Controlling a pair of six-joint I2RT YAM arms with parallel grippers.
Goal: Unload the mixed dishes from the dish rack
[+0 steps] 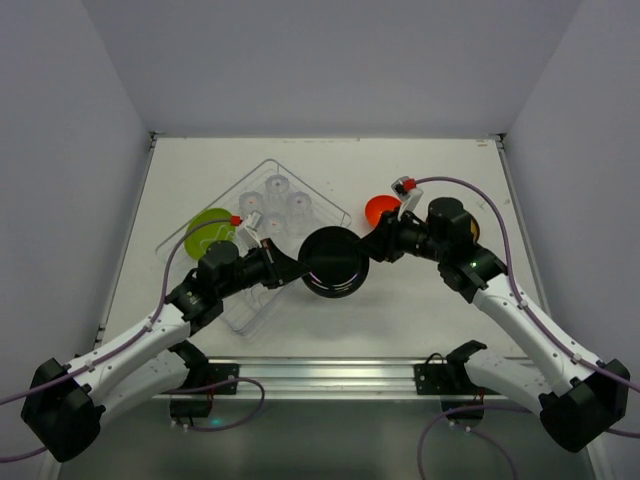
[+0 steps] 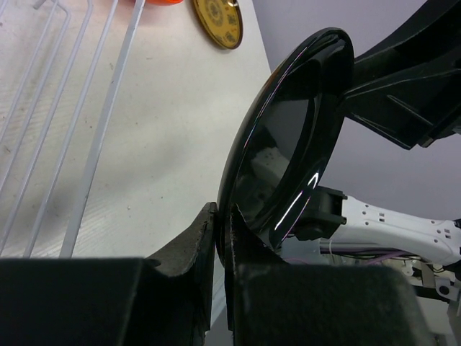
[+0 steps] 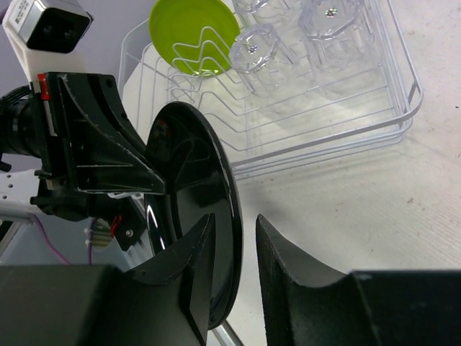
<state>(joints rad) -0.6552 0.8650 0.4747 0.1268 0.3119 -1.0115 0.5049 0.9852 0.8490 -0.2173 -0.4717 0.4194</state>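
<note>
Held roughly flat between the two arms, the black plate [image 1: 332, 262] is outside the dish rack [image 3: 412, 97], its diameter running straight from one set of fingertips to the other. The left gripper [image 2: 222, 216] is clamped on the rim nearest it, and the plate rises away beyond its fingertips. The right gripper [image 3: 234, 234] straddles the opposite rim with its fingers [image 3: 288, 267] apart: one looks to lie against the plate's face, while the other shows a gap beside the edge. The rim thus sits inside the right jaws, off-centre toward one finger. I judge that the handover turns on closing them squarely, then freeing the left.
</note>
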